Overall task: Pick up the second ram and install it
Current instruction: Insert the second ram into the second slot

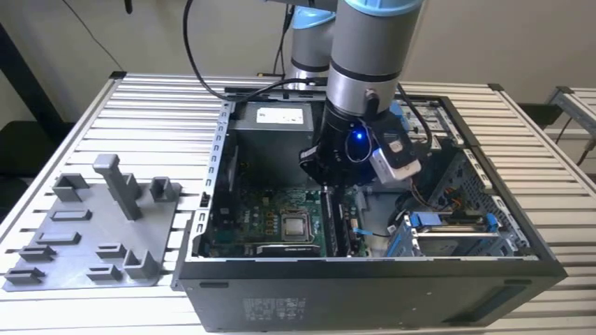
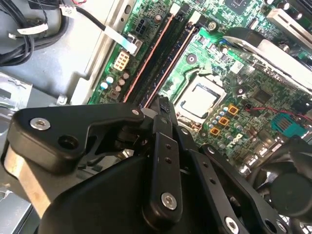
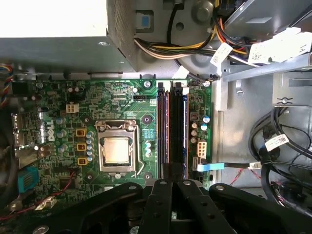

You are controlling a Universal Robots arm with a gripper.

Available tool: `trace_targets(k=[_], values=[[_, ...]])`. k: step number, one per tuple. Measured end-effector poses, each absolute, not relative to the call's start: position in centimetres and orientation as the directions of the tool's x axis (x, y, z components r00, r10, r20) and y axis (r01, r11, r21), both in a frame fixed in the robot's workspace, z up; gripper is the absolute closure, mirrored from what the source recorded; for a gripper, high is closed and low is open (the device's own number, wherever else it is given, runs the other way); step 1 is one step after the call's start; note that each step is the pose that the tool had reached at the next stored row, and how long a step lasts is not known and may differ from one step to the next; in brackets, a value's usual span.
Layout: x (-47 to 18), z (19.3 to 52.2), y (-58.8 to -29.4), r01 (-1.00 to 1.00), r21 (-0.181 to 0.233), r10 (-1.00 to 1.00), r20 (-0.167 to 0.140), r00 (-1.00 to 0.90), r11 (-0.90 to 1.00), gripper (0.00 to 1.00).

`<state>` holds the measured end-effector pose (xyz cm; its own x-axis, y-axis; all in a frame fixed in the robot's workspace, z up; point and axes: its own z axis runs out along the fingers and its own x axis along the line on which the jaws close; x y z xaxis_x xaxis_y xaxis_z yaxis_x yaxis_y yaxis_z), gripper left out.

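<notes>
**Arm reaching down into the open computer case**

The arm stands nearly vertical, its gripper low inside the case, above the motherboard. In the first wrist view the fingers are pressed close together over the second ram, which stands on edge in its slot beside the first. Case walls hem the wrist in. On the surface at the exterior view's left lies the grey tray.
</notes>
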<state>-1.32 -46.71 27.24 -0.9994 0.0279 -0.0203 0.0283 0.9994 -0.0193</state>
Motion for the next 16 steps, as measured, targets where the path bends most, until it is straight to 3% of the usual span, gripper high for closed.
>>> trace_targets(k=[16], values=[[-1.33, 27.03, -46.71, -0.197, -0.018, -0.197, -0.022, -0.98, 0.98, 0.89]])
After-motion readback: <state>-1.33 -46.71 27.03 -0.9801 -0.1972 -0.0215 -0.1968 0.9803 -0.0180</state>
